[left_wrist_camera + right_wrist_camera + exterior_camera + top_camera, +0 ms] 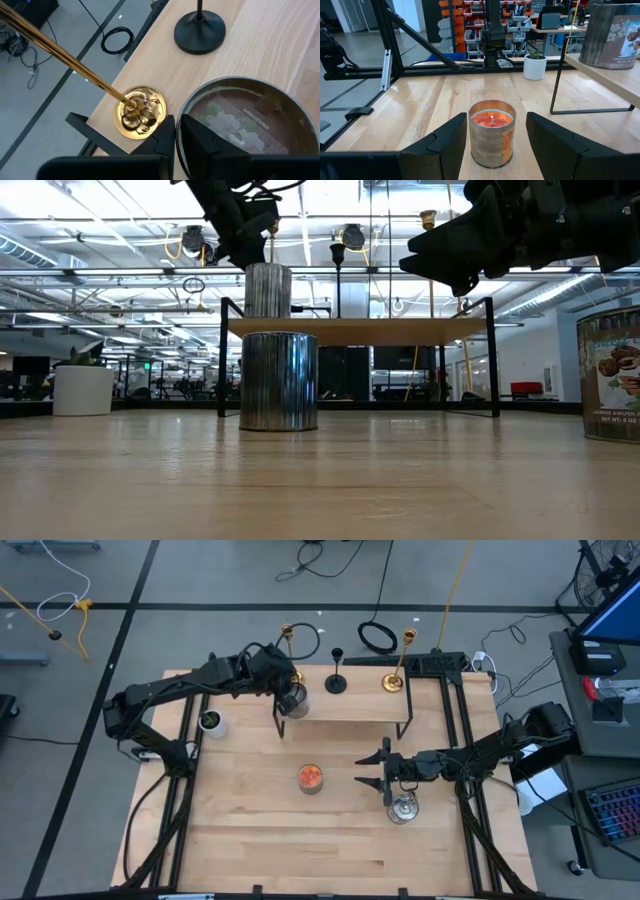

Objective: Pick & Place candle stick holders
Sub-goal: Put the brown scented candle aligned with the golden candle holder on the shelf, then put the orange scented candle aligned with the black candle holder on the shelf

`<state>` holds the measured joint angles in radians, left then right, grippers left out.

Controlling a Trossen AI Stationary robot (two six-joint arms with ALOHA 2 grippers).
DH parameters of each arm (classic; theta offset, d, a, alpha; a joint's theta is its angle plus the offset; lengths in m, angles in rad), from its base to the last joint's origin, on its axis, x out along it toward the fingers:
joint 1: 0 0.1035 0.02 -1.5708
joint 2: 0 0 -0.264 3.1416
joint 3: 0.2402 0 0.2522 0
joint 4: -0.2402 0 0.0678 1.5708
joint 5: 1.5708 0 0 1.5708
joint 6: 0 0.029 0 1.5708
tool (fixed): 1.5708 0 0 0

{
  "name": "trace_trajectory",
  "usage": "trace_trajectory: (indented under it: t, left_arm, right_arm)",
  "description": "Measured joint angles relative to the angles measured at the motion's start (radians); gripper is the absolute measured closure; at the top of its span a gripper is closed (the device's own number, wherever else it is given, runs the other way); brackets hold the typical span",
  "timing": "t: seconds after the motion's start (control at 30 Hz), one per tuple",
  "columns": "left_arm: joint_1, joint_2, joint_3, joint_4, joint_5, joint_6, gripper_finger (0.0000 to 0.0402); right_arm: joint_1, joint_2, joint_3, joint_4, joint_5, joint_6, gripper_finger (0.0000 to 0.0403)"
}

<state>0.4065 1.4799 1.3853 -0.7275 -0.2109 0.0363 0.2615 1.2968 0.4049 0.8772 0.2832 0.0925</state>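
Two tools: my left tool, clenched on a tin's rim, sits on the raised shelf beside one gold holder; I'd release and re-aim at its stem. My right tool hangs half open, above and to one side of the candle jar.

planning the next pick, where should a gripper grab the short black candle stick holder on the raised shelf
Grip the short black candle stick holder on its thin upright stem, above the round flared base, coming in level from the side. The base looks too wide and flat for the fingers; the stem is slim and stands clear.
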Motion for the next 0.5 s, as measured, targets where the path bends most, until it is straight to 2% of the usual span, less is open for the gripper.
trace_trajectory:
  t: [0.3, 0.5]
  left_arm:
    - [0.0, 0.0, 0.0, 0.085, -0.003, 0.01, 0.0283]
    - [-0.003, 0.0, 0.0, 0.102, -0.021, 0.011, 0.0264]
  right_arm:
    - [0.0, 0.0, 0.0, 0.0, 0.0, 0.0, 0.0202]
    - [0.0, 0.0, 0.0, 0.0, 0.0, 0.0, 0.0202]
